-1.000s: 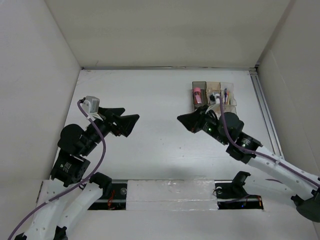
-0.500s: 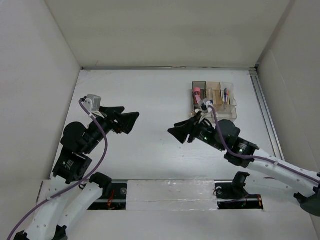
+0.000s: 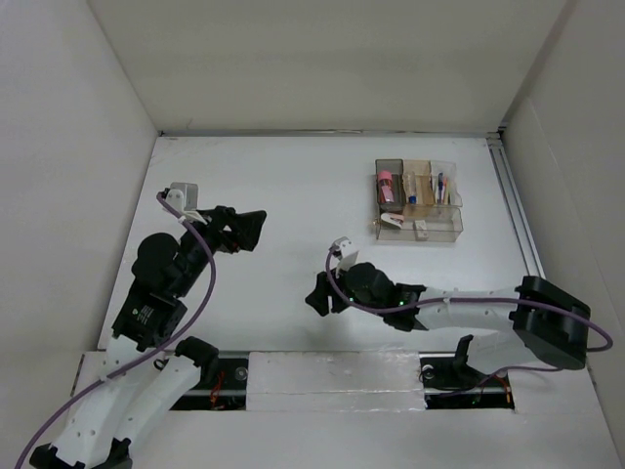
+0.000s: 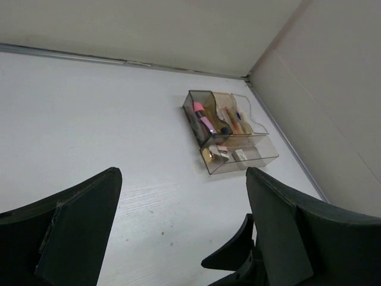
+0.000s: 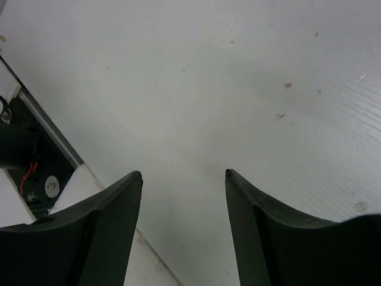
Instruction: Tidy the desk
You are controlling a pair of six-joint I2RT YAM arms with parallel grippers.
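The desk (image 3: pixel 293 186) is a white tabletop with nothing loose lying on it. My left gripper (image 3: pixel 256 230) hovers open over its left half, nothing between the fingers; in the left wrist view the left gripper (image 4: pixel 183 173) looks across bare desk (image 4: pixel 107 119) toward the clear organizer tray (image 4: pixel 229 134). My right gripper (image 3: pixel 311 296) is low over the near middle of the desk, open and empty. In the right wrist view the right gripper (image 5: pixel 183 173) frames only bare desk surface (image 5: pixel 238 77). One right finger (image 4: pixel 238 253) shows in the left wrist view.
The clear compartmented tray (image 3: pixel 418 200) with several small items stands at the back right. A metal rail (image 3: pixel 518 210) runs along the desk's right edge. The near edge strip (image 3: pixel 332 369) and a dark gap (image 5: pixel 30 161) lie on the near side of the right gripper. White walls enclose three sides.
The right arm swung away from the tray, left and down toward the near middle of the desk, and its jaws opened. The left arm shifted only slightly.
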